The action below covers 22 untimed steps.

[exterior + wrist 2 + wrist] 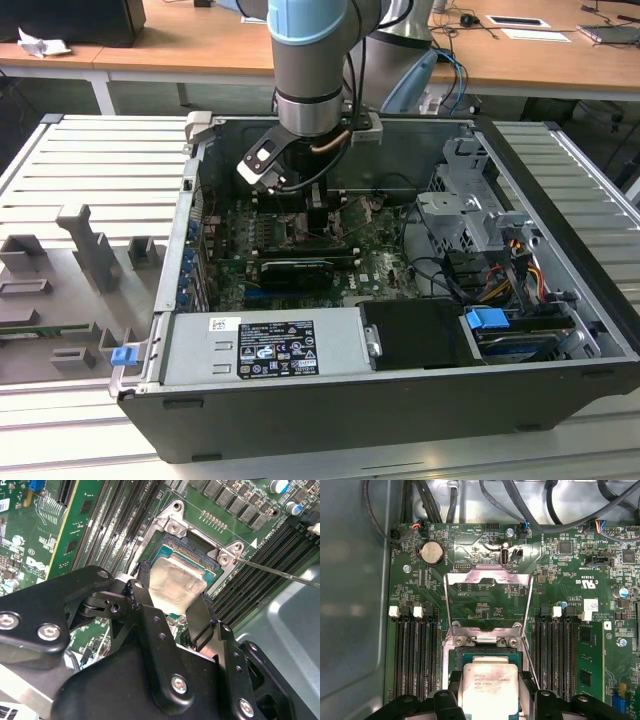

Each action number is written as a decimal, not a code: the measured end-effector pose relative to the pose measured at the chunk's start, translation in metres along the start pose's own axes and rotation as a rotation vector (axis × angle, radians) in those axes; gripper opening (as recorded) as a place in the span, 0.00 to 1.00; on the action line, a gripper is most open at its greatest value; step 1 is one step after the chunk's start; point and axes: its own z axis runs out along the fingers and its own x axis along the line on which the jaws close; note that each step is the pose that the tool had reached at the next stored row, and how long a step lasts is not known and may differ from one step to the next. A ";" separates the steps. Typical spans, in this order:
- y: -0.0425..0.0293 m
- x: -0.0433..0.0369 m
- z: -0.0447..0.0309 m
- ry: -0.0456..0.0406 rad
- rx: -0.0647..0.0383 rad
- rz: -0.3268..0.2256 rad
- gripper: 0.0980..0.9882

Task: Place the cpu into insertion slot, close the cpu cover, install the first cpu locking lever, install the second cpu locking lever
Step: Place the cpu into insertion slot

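My gripper (pixel 490 684) is shut on the cpu (pixel 487 692), a pale grey square chip pinched on two opposite edges by the black fingers (pixel 527 680). The chip hangs low over the insertion slot (pixel 485 653), whose dark centre and silvery rim show just beyond it; whether it touches the socket I cannot tell. The cpu cover (pixel 487 575) stands swung open behind the slot, its window showing green board. In the second wrist view the cpu (pixel 175 582) sits between the fingers (pixel 200 615) above the insertion slot (pixel 192 547). A thin locking lever (pixel 280 573) sticks out beside the socket. In the exterior view the gripper (pixel 316 212) reaches down into the case.
Long black memory slots (pixel 415 655) flank the socket on both sides. The green motherboard (pixel 385 262) lies inside an open black computer case (pixel 330 410) with a power supply (pixel 265 345), drive cage (pixel 470 215) and cables (pixel 530 505) nearby. Grey fixtures (pixel 85 245) sit on the exterior view's left.
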 end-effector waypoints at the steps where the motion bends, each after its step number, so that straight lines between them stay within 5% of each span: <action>1: 0.0000 0.0000 0.0000 0.0001 0.000 0.000 0.48; 10: -0.0003 0.0000 0.0006 0.0000 0.000 0.000 0.48; 15: -0.0023 0.0018 0.0112 -0.0015 0.000 0.009 0.48; 20: -0.0023 0.0018 0.0118 -0.0015 0.000 0.009 0.48; 21: -0.0023 0.0019 0.0119 -0.0014 0.000 0.009 0.50; 22: -0.0023 0.0018 0.0119 -0.0015 0.000 0.009 0.64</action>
